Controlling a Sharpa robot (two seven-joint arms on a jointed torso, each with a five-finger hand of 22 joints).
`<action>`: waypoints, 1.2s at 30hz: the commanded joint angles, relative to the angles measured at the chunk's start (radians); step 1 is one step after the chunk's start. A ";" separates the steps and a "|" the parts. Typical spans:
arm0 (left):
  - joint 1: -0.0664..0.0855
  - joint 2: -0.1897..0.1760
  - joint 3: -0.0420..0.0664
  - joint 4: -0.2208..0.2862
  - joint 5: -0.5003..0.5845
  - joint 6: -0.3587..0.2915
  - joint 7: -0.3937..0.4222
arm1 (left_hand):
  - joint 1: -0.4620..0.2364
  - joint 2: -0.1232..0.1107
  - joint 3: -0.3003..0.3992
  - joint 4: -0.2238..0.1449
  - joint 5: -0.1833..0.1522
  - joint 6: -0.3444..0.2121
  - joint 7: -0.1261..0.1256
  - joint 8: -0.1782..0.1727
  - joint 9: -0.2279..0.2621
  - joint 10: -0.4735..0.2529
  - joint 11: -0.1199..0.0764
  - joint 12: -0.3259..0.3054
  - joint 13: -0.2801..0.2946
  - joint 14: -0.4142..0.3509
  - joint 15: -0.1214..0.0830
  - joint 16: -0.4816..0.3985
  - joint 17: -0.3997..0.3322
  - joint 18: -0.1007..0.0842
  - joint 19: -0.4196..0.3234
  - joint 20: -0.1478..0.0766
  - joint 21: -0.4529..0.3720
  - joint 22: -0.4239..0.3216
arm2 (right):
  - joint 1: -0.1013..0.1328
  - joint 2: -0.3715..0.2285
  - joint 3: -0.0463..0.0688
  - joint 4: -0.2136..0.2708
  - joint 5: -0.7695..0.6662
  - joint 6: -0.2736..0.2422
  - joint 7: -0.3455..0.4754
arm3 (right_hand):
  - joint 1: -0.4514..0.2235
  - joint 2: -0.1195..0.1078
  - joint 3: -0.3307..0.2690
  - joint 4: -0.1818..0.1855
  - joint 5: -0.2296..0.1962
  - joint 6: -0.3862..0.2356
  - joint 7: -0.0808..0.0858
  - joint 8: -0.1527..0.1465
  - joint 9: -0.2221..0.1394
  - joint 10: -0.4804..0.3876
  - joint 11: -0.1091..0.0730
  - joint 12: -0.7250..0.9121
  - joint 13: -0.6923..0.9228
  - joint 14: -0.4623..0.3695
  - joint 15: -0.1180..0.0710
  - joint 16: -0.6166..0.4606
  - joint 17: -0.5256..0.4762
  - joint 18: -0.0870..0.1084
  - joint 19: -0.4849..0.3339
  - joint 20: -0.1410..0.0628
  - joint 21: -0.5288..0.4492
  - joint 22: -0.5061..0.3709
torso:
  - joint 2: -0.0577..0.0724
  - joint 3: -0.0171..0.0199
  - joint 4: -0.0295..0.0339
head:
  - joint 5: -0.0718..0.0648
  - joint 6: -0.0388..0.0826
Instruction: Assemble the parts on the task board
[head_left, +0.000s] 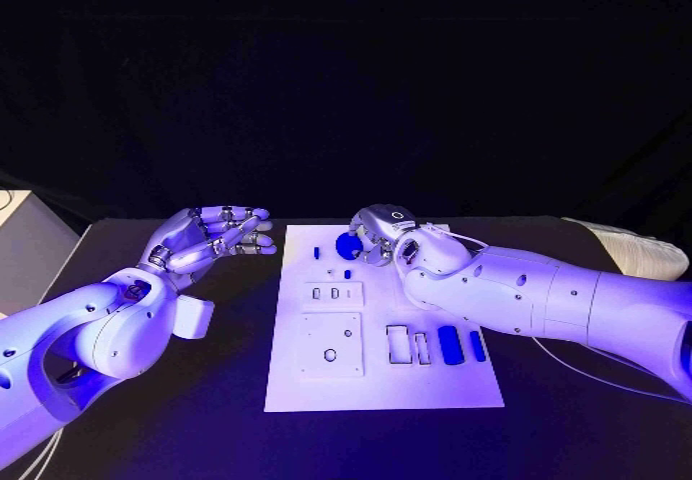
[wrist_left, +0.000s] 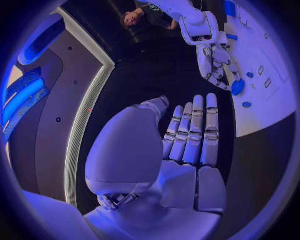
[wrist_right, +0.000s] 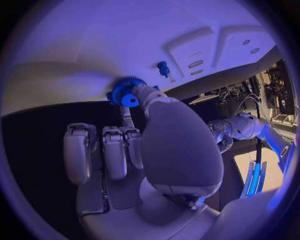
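Now R robot hand (head_left: 382, 235) pinches blue gear (head_left: 348, 245) on task board (head_left: 378, 390); L robot hand (head_left: 216, 235) empty, fingers apart.

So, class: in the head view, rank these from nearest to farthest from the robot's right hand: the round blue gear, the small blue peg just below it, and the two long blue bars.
1. Round blue gear: at the right hand, far end of the task board.
2. Small blue peg: mid-board, just nearer the robot.
3. Two long blue bars: near end, right side.
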 joint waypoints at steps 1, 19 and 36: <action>0.000 0.002 0.001 0.001 -0.003 0.018 0.005 | -0.002 -0.007 0.006 0.001 -0.006 -0.003 0.011 0.002 0.000 0.008 -0.002 -0.007 -0.001 -0.005 0.000 0.004 0.001 0.013 0.002 -0.003 0.005 0.001 | -0.003 0.000 -0.002 0.002 -0.016 0.007 -0.009 | -0.001 0.007 0.007 -0.002 0.004 0.021 -0.014 0.025 0.018 0.106 -0.002 0.003 0.263 0.097 -0.005 0.004 0.232 -0.011 0.067 -0.004 0.004 0.131 | 0.000 -0.0002 -0.0011 | 0.000 -0.001; 0.000 0.002 0.001 0.000 -0.003 0.019 0.002 | -0.002 -0.009 0.010 0.001 -0.006 -0.003 0.010 0.002 0.000 0.010 -0.002 -0.010 -0.001 -0.009 0.000 0.007 0.007 0.012 0.001 -0.003 0.007 0.001 | -0.004 0.020 -0.002 -0.026 0.030 0.047 0.010 | -0.101 -0.006 -0.103 0.043 -0.113 -0.095 0.025 -0.059 -0.015 0.085 0.035 -0.015 0.242 0.099 0.029 0.006 0.242 -0.011 0.065 0.028 0.003 0.134 | 0.000 -0.0010 0.0007 | -0.004 -0.002; 0.000 0.003 0.001 -0.002 -0.003 0.018 0.001 | -0.003 -0.009 0.010 0.001 -0.006 -0.004 0.011 0.002 0.000 0.010 -0.002 -0.011 -0.001 -0.010 0.001 0.008 0.009 0.012 0.001 -0.002 0.007 0.001 | -0.004 0.010 -0.002 -0.024 0.077 0.107 0.032 | -0.182 0.055 -0.146 0.046 -0.040 -0.039 0.010 -0.042 -0.009 0.101 0.022 0.000 0.259 0.101 0.019 0.009 0.250 -0.013 0.068 0.021 0.012 0.146 | 0.000 -0.0003 -0.0004 | -0.003 -0.006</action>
